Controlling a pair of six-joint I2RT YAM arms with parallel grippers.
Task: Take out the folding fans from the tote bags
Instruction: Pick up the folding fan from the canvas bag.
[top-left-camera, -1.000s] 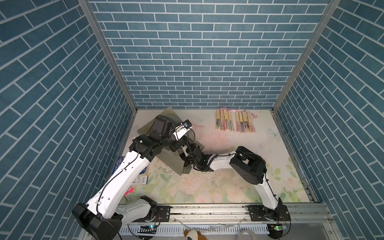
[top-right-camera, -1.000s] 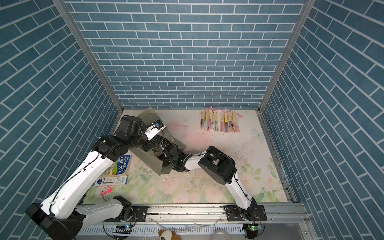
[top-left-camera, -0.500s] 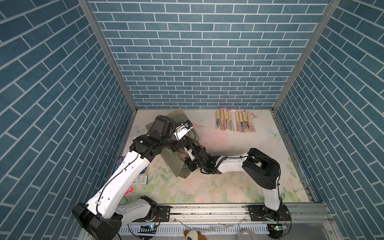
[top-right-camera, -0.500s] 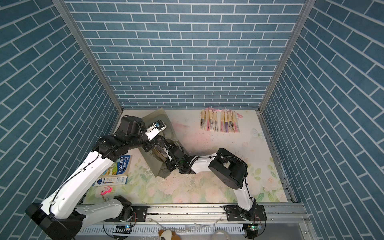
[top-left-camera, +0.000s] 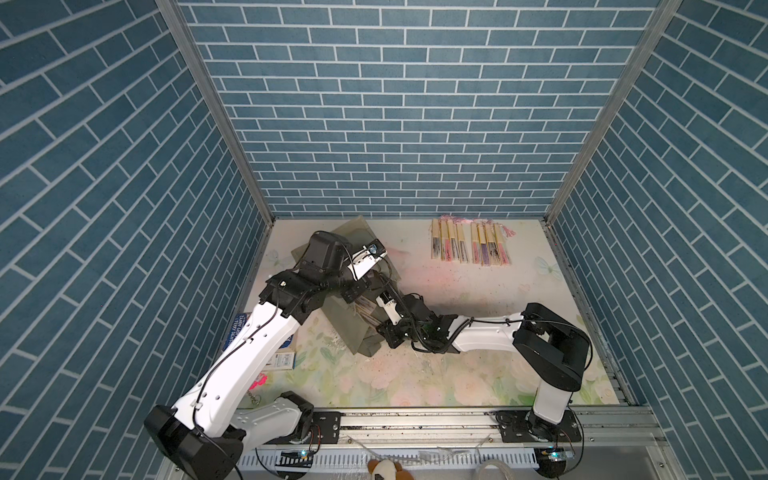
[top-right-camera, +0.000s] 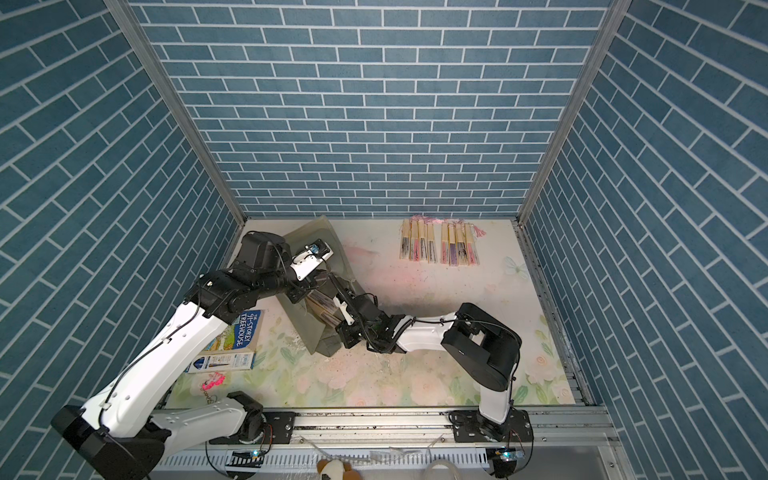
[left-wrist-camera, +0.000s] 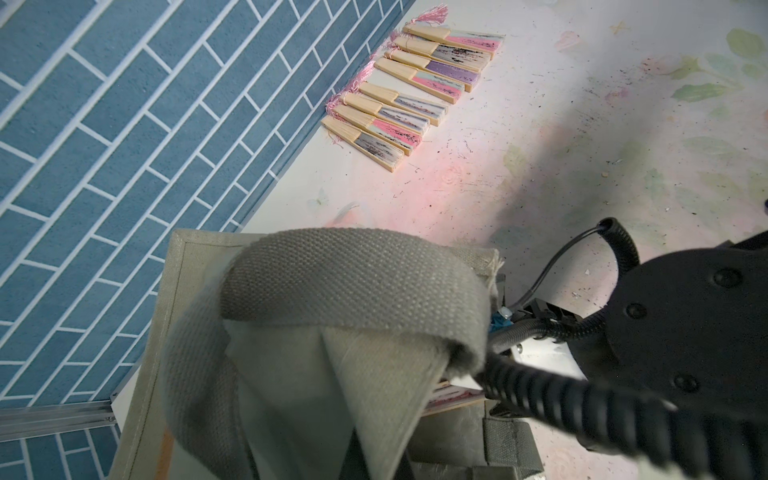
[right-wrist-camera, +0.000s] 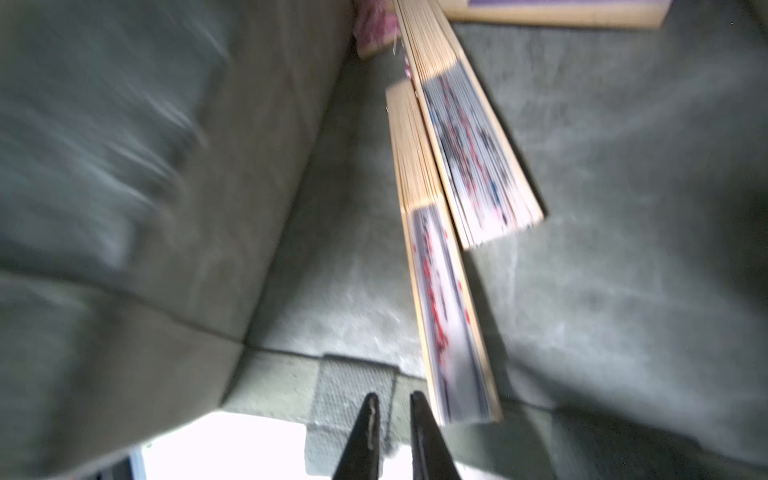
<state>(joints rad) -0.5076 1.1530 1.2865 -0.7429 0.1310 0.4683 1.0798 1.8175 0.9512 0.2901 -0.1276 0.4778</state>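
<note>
The grey-green tote bag (top-left-camera: 353, 332) (top-right-camera: 311, 332) lies on its side at the table's left. My left gripper (top-left-camera: 355, 293) (top-right-camera: 305, 291) is shut on its upper edge by the strap (left-wrist-camera: 353, 282) and holds the mouth up; cloth hides the jaws in the left wrist view. Three folding fans (right-wrist-camera: 449, 316) (right-wrist-camera: 473, 145) (right-wrist-camera: 561, 12) lie inside. My right gripper (right-wrist-camera: 392, 399) (top-left-camera: 382, 330) is at the mouth. Its jaws stand a narrow gap apart with nothing between them. The nearest fan's end lies just beside one fingertip (right-wrist-camera: 415, 401). Several fans (top-left-camera: 469, 245) (top-right-camera: 438, 247) (left-wrist-camera: 415, 87) lie in a row at the back.
A blue book (top-right-camera: 245, 328), a small flat box (top-right-camera: 220, 361) and a pink keychain (top-right-camera: 212, 380) lie near the left wall under my left arm. Brick walls close in three sides. A metal rail (top-left-camera: 415, 419) runs along the front.
My right arm's elbow swung to the right, the gripper drew back toward the bag's mouth, and its jaws narrowed. My left gripper kept its hold and kept the bag's upper layer up.
</note>
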